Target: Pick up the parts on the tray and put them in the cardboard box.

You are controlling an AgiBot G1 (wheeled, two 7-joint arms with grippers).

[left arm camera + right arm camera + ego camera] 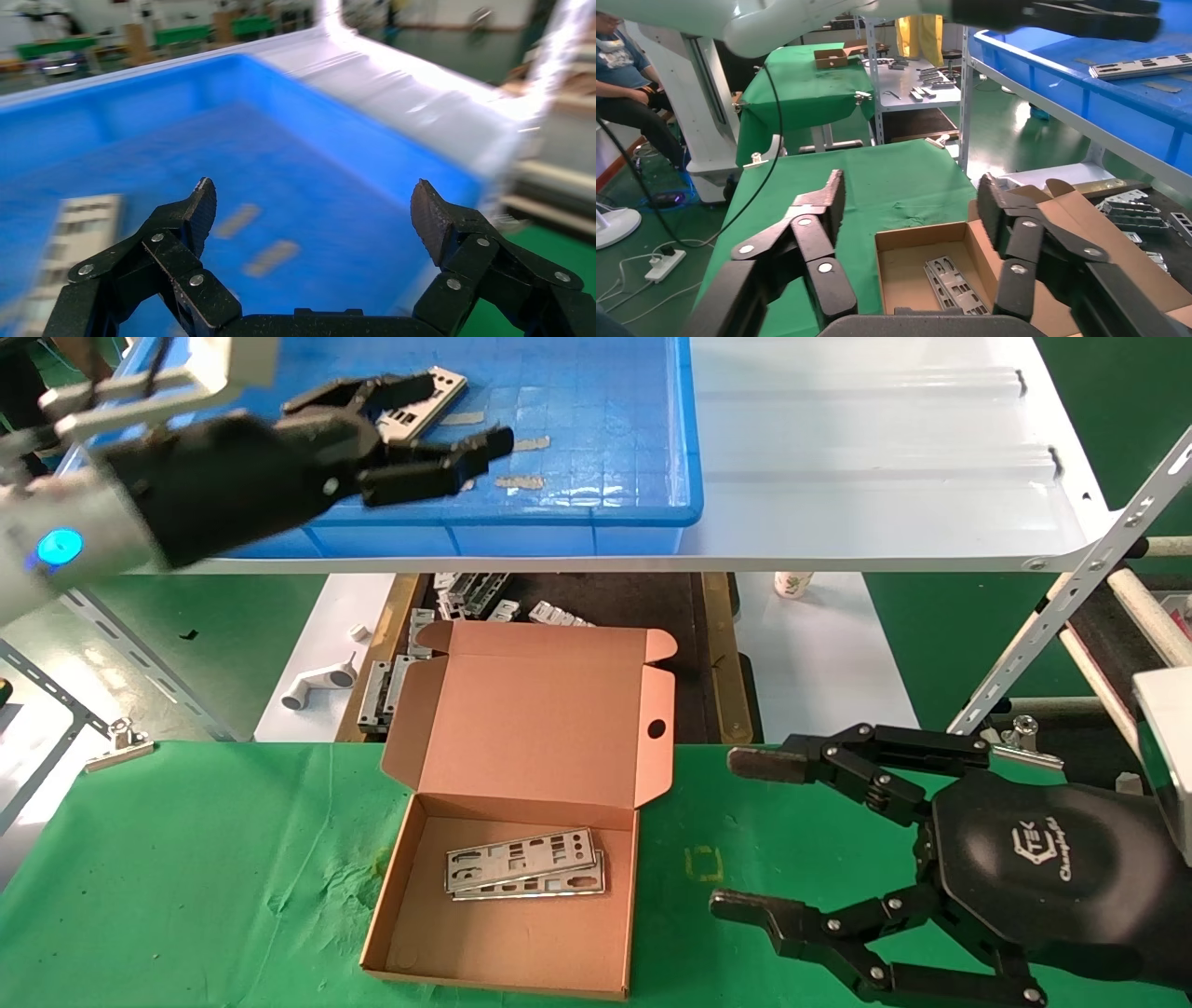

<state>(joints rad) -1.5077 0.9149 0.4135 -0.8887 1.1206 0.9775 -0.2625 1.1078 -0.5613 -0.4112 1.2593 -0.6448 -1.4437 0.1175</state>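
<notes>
Black left gripper [438, 426] wide apart, empty, over tray [596, 514] nr part [421, 400]; right gripper [745, 831] apart, idle.

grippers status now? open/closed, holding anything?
Left claw: open, empty, over the tray.
Right claw: open, empty, parked beside the cardboard box.

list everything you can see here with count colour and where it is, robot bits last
tray: one, bright blue, on the white shelf
part in the tray: one, silver, under the left claw
tape strips: a few, tan, on the tray floor
white shelf: one, above the table
cardboard box: one, brown, lid open, on the green cloth
parts in the box: two, silver, stacked
loose parts: several, silver, on the dark surface behind the box
left claw: black, open, over the tray
right claw: black, open, above the green cloth beside the box
</notes>
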